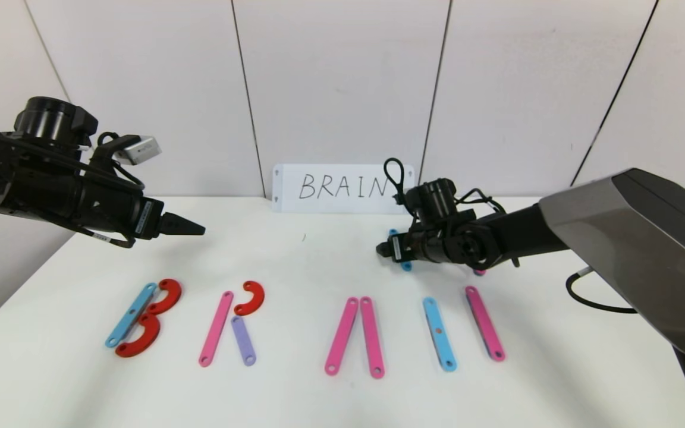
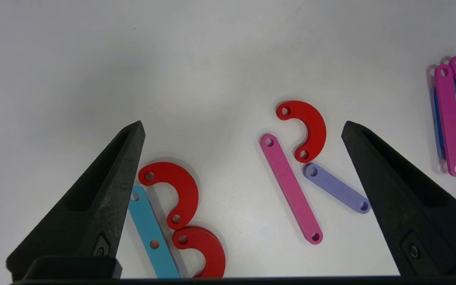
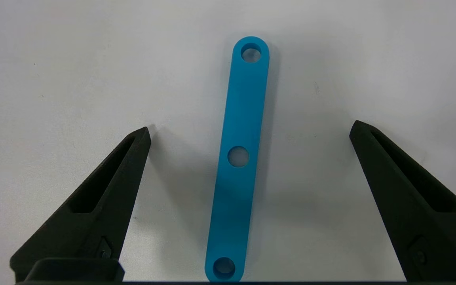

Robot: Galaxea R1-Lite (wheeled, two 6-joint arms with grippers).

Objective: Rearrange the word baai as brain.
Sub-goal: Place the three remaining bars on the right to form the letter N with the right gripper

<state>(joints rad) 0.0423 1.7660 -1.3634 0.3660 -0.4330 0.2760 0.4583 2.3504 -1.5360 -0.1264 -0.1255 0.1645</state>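
The strip letters lie in a row on the white table (image 1: pixel 307 261). A light-blue strip with two red curves (image 1: pixel 151 318) forms a B. A pink strip (image 1: pixel 216 328), a red curve (image 1: pixel 250 297) and a purple strip (image 1: pixel 242 340) form an R. Two pink strips (image 1: pixel 355 336) meet at their tops. Further right lie a blue strip (image 1: pixel 439 334) and a pink strip (image 1: pixel 484 323). My right gripper (image 1: pixel 380 249) is open low over a separate blue strip (image 3: pixel 238 158), one finger on each side, not touching. My left gripper (image 1: pixel 198 229) is open and empty, high behind the B and R (image 2: pixel 291 186).
A white card (image 1: pixel 342 187) with handwritten BRAIN leans against the back wall. A small pink piece (image 1: pixel 479 272) peeks out under the right arm. The right arm's body fills the right side of the table.
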